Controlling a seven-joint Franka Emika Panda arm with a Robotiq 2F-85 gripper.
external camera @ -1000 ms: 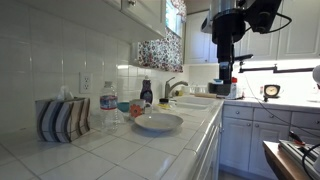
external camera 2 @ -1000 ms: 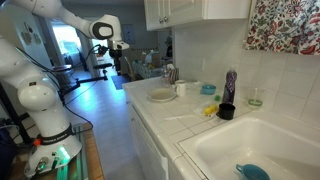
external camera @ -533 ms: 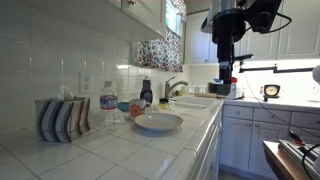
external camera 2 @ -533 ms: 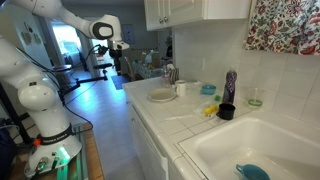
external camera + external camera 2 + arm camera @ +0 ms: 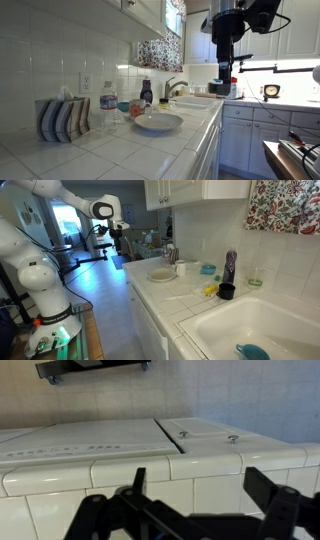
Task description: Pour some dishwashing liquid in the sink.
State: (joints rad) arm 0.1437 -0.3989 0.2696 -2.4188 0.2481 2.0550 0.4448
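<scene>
The dishwashing liquid bottle point(image 5: 230, 266), tall and purple, stands at the back of the counter beside the sink point(image 5: 250, 325); it also shows in an exterior view point(image 5: 146, 93) next to the faucet point(image 5: 174, 87). My gripper point(image 5: 226, 72) hangs in the air off the counter's front edge, far from the bottle, and appears in the other exterior view point(image 5: 117, 235) too. In the wrist view the gripper point(image 5: 195, 485) is open and empty, facing white tiles.
A white plate point(image 5: 158, 122) lies on the tiled counter point(image 5: 120, 150). A striped holder point(image 5: 62, 119) and a water bottle point(image 5: 109, 108) stand near the wall. A black cup point(image 5: 226, 291) sits by the sink. A blue item point(image 5: 252, 352) lies in the basin.
</scene>
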